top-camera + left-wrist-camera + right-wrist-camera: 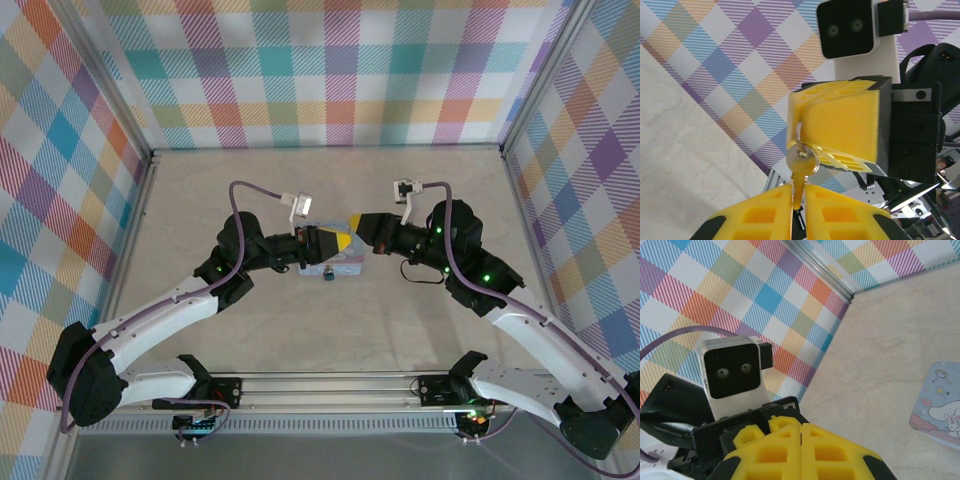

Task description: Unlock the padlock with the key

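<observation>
Left wrist cam: tiny key (802,159), light, stiff, slippery, hangs from clenched right claw (796,117), left claw (799,192) closing on its blade, padlock (328,273) on the desk (400,330) by the tin (937,400); I'd grab the flat head.

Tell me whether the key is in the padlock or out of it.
Out. The right tool grips the key in the air, while the padlock lies on the table beside the tin.

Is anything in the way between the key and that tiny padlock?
Nothing visible does. The right gripper holds the key up by its ring, blade between the left gripper fingers; the padlock lies uncovered at the tin near edge.
</observation>
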Controlling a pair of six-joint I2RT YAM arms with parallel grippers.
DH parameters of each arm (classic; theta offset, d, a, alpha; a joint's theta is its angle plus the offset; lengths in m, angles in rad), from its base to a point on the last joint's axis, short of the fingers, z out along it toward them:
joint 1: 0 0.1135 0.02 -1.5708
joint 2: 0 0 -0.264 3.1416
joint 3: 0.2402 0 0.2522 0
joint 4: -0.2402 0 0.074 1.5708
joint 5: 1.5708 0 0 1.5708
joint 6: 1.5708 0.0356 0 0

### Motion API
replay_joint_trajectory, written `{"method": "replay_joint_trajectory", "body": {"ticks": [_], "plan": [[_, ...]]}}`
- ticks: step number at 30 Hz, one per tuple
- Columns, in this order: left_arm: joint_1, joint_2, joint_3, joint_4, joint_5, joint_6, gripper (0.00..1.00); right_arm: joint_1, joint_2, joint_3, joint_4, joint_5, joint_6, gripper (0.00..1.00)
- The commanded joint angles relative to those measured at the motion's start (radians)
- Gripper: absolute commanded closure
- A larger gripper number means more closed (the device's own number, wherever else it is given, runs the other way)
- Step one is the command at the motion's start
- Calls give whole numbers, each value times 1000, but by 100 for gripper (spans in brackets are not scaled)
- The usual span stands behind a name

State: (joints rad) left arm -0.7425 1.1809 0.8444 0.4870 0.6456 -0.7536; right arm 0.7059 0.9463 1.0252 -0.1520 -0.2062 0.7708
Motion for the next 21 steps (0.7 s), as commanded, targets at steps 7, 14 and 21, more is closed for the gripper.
{"method": "replay_joint_trajectory", "body": {"ticks": [7,14,21], "plan": [[13,-36,50,-104,-2,70,93,-11,-8,55,-60,-68,-42,95],[14,-44,66,-196,-30,96,86,-19,-3,58,-90,-112,-59,95],[12,-41,91,-211,-13,107,92,-19,34,69,-75,-178,-57,95]]}}
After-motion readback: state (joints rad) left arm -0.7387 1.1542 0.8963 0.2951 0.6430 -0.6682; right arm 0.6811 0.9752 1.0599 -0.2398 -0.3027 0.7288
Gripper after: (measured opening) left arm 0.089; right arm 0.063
